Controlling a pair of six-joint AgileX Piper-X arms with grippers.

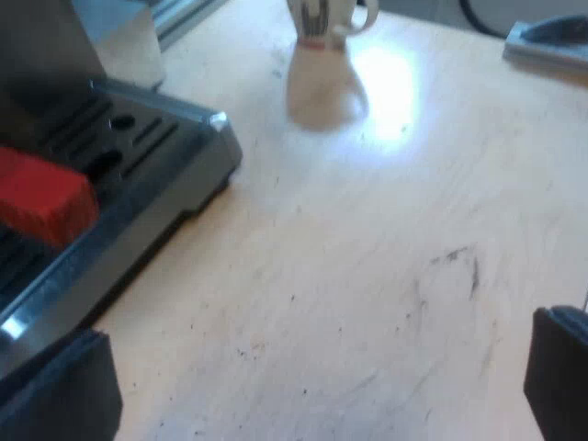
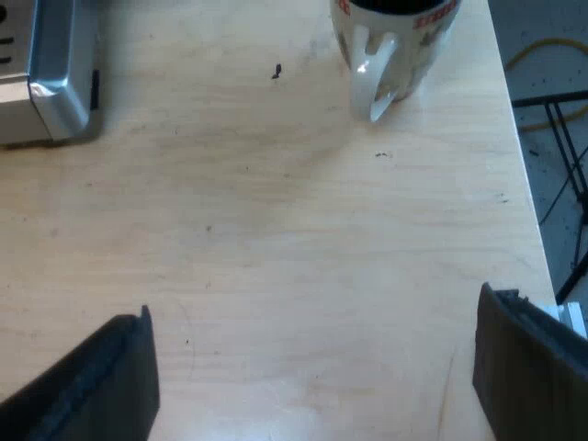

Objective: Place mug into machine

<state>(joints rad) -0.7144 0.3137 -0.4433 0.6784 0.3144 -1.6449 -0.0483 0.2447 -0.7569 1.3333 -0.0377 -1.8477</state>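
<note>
No word, brand or number can be read anywhere. The mug [image 2: 409, 50] carries a band of red marks just under its rim, which may be lettering, but the strokes run together and no single letter comes out. In the left wrist view the mug [image 1: 317, 18] shows dark upright strokes on its white side above a red strip; these too are unreadable.
</note>
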